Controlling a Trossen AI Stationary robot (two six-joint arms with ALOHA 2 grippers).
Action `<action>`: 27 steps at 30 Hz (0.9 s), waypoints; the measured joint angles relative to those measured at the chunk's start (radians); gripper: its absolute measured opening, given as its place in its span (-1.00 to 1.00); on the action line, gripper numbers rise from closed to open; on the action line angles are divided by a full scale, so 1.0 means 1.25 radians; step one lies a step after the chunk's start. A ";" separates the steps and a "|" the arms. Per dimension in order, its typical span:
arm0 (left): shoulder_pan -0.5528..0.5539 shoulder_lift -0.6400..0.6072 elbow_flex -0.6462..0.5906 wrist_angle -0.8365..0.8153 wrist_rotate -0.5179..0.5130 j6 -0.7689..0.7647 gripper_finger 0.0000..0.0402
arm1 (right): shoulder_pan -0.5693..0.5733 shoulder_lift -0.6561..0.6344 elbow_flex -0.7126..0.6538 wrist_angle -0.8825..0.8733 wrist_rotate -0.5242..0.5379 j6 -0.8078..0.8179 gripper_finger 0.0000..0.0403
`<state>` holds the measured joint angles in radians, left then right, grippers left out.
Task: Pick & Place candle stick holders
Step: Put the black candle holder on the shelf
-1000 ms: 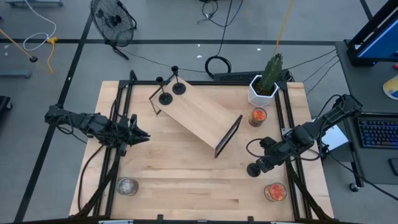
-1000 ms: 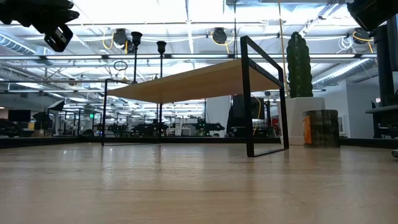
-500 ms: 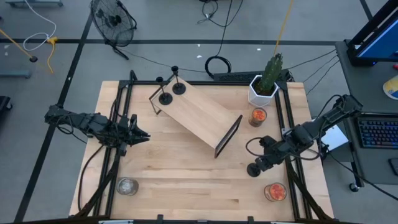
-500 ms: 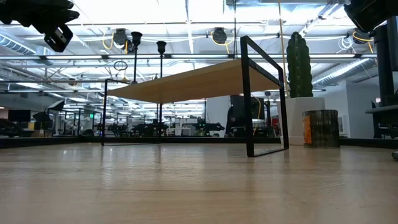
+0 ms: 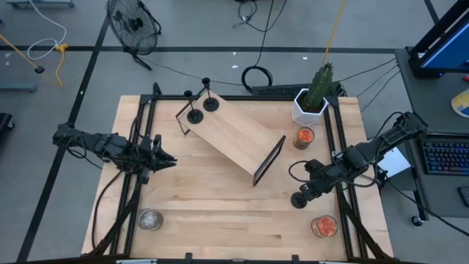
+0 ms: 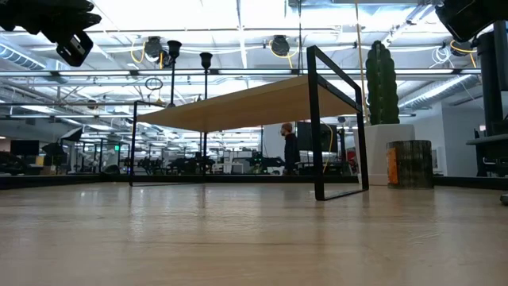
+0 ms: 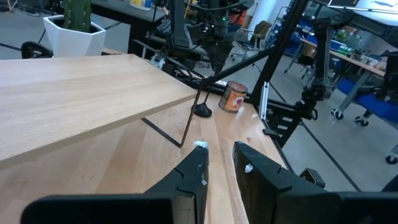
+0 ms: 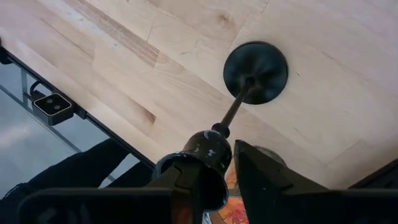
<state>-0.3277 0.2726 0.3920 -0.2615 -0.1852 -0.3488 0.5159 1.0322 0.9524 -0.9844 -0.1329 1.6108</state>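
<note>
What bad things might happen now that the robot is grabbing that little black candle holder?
The right gripper pinches only the tiny cup atop the candle holder, so it might slip or tip when lifted. An orange jar stands near the holder and might get bumped. On the raised wooden shelf, the two other holders stand close to its edge, so crowding a third there may knock one off.

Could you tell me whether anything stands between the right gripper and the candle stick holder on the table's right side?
Nothing visible does. The right gripper is already at the candle stick holder, its fingers on either side of the cup at the stem's top, while the disc base rests on the table.
</note>
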 joint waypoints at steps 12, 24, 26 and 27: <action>0.000 0.000 0.000 0.000 0.000 0.005 -0.60 | 0.000 -0.001 0.000 -0.001 0.000 -0.001 -0.78; 0.000 0.000 0.000 0.000 0.000 0.005 -0.60 | 0.000 0.000 0.000 0.000 0.005 0.001 -0.77; 0.000 0.000 0.000 -0.001 0.000 0.005 -0.60 | 0.000 0.000 0.000 -0.001 0.005 0.002 -0.78; 0.000 0.000 0.000 0.000 0.000 0.005 -0.60 | 0.000 0.000 0.000 -0.001 0.005 0.002 -0.78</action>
<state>-0.3279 0.2726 0.3920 -0.2621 -0.1852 -0.3431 0.5156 1.0317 0.9527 -0.9852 -0.1268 1.6131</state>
